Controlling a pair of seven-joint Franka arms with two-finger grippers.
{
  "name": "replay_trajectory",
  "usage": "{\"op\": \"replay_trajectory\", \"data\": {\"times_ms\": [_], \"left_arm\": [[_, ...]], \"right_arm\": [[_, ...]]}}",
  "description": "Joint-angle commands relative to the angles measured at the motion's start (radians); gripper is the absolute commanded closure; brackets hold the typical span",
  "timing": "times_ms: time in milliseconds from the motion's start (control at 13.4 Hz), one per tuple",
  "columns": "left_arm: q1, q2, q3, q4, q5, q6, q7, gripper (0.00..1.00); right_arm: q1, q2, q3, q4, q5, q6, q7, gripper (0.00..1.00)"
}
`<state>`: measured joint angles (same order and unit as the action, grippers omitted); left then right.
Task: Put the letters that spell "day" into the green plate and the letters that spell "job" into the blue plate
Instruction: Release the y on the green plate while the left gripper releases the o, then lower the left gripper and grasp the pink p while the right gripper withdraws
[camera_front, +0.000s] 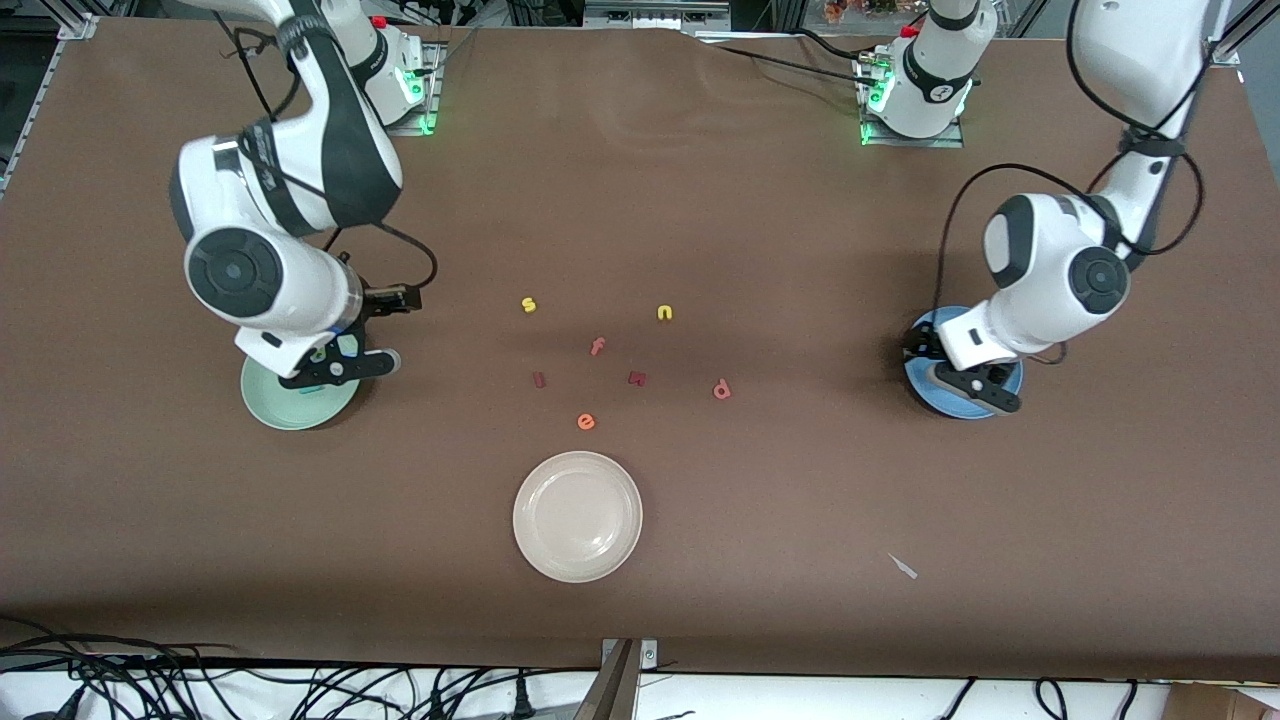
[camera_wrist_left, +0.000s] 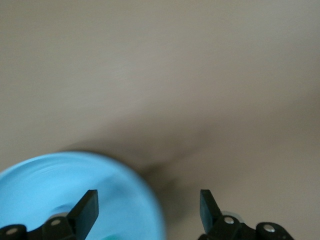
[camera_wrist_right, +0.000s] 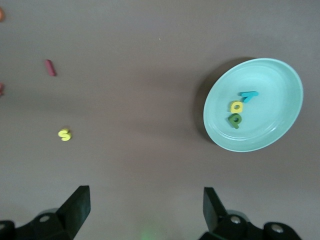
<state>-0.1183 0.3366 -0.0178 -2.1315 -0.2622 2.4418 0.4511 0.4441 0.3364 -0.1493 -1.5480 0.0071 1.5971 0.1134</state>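
The left gripper (camera_front: 968, 385) is hanging released over the blue plate (camera_front: 925, 385) at the left arm's tabletop edge; the right gripper (camera_front: 335, 365), also released, is hovering over the green plate (camera_wrist_right: 280, 85) holding "day"

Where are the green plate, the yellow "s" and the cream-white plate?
green plate (camera_wrist_right: 280, 80): right wrist view, bare inner floor.
yellow "s" (camera_front: 529, 305): front view, its middle.
cream-white plate (camera_front: 577, 516): front view, bare centre.

Glossy smooth green plate (camera_wrist_right: 270, 131) and blue plate (camera_wrist_left: 40, 185) on matt brown table (camera_front: 800, 520)
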Motion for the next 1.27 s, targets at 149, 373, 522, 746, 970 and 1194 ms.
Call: {"op": "replay_trajectory", "data": {"times_ms": [149, 373, 522, 746, 970, 1194], "left_arm": [[-0.218, 0.129, -0.004, 0.181, -0.161, -0.003, -0.244, 0.13], [-0.364, 0.245, 0.006, 0.286, -0.15, 0.038, -0.504, 0.13], [-0.472, 0.283, 0.063, 0.306, -0.1, 0.063, -0.656, 0.17], [-0.518, 0.308, 0.088, 0.341, 0.152, 0.051, -0.894, 0.22], [-0.546, 0.343, 0.088, 0.395, 0.254, 0.02, -1.021, 0.22], [-0.55, 0.387, 0.087, 0.439, 0.248, 0.02, -1.032, 0.22]], "right_arm": [[-0.112, -0.212, 0.043, -0.011, -0.022, -0.092, -0.004, 0.0], [-0.212, -0.296, 0.088, -0.014, -0.03, -0.108, -0.012, 0.0], [-0.231, -0.304, 0.091, -0.015, -0.018, -0.105, -0.012, 0.0], [-0.261, -0.32, 0.103, -0.02, 0.006, -0.085, 0.009, 0.0], [-0.275, -0.329, 0.106, -0.038, 0.039, -0.065, 0.008, 0.0], [-0.301, -0.344, 0.108, -0.064, 0.036, -0.063, 0.003, 0.0]]}}
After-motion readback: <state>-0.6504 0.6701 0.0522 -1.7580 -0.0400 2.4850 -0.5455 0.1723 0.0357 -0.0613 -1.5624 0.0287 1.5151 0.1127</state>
